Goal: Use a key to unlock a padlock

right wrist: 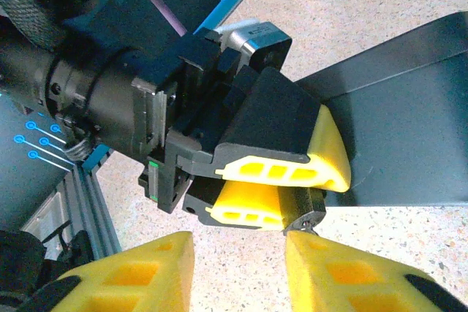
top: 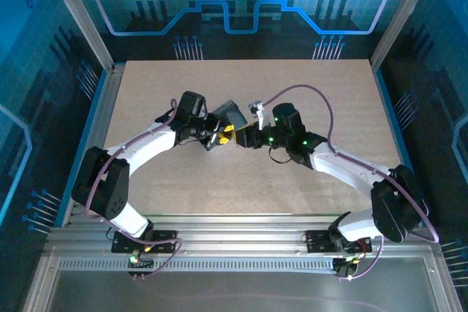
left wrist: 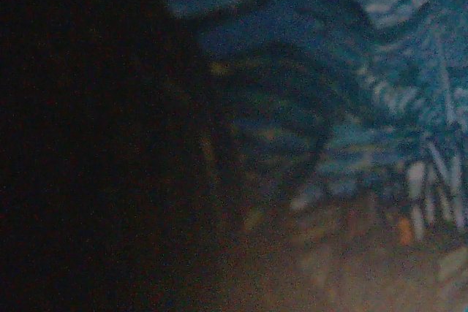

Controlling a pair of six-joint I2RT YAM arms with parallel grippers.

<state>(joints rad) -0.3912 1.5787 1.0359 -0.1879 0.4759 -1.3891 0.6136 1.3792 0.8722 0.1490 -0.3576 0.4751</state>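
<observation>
Closest to the right wrist lens, the right hand [right wrist: 238, 245] shows its two yellow fingers [right wrist: 131, 275] along the bottom edge. They stand apart, with bare speckled worktop [right wrist: 365, 5] in the gap and nothing gripped between them. Just above that gap the left hand [right wrist: 314, 193] points in from the left, black-bodied with yellow-padded tips. Its fingers are closed on a small dark metal piece with a bright edge, which looks to be the padlock [right wrist: 306, 211]. The padlock pokes out from the fingertips, just beside the inner corner of the right hand's right-side finger; whether the two touch cannot be told. Behind the left hand, a dark rectangular box [right wrist: 409, 122] stretches away to the right edge of the view.

From the top camera, the left hand [top: 223, 133] and the right hand [top: 245, 139] meet tip to tip near the middle of the pale worktop [top: 307, 85], with the box [top: 230, 113] just beyond the left hand. The padlock is too small to pick out there.

The left wrist view is dim and blurred, with the box's blue swirl picture [left wrist: 329, 107] very near the lens
</observation>
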